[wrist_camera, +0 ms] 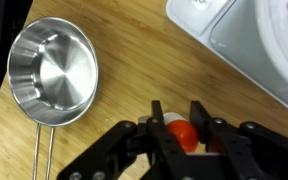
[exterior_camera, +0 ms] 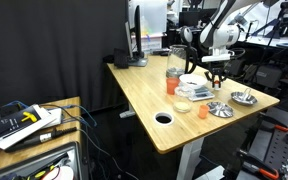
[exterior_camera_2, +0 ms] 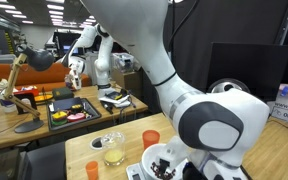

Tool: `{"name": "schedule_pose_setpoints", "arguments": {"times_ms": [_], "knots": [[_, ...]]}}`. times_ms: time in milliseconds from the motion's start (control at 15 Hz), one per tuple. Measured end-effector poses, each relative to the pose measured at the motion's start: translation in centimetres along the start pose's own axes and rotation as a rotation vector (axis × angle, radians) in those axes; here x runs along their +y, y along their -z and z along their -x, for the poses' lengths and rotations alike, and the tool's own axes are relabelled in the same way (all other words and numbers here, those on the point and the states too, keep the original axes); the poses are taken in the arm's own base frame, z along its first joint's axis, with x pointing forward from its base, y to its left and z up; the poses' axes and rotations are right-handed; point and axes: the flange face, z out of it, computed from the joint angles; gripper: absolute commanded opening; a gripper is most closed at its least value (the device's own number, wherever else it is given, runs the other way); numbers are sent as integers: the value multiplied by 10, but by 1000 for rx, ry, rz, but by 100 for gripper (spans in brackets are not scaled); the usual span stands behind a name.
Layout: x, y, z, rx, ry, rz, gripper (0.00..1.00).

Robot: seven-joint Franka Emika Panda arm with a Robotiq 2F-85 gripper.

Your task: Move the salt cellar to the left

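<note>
In the wrist view the gripper [wrist_camera: 178,110] has its two fingers [wrist_camera: 157,118] standing apart with the salt cellar [wrist_camera: 181,133] between them. The salt cellar is a small thing with a pale body and a red top. The fingers sit close on either side of it, but the view does not show whether they press on it or whether it rests on the desk [wrist_camera: 114,120] or hangs above it. To one side of the gripper, well clear of the fingers, a steel measuring cup [wrist_camera: 52,70] lies on the wood with its thin handle running toward the picture's lower edge. At the opposite upper corner lies a kitchen scale with a white bowl of dark red beans on it. In an exterior view the gripper points down just above the wooden desk, among the cluster of things at its far end. A tall orange tumbler [exterior_camera: 172,82] stands near it, and a small orange cup [exterior_camera: 202,108] stands closer to the desk's front edge. Another steel cup [exterior_camera: 244,98] lies by the end of the desk. A round hole [exterior_camera: 164,117] opens in the bare part of the top. A black curtain [exterior_camera: 54,50] hangs behind.
</note>
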Motion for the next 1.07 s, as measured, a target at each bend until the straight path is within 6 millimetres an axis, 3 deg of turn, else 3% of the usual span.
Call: {"name": "schedule_pose_setpoints", "arguments": {"times_ms": [533, 733, 1067], "knots": [[0, 3, 1, 1, 30, -4, 8], [5, 24, 7, 12, 72, -36, 8], [29, 65, 31, 24, 176, -94, 8]]}}
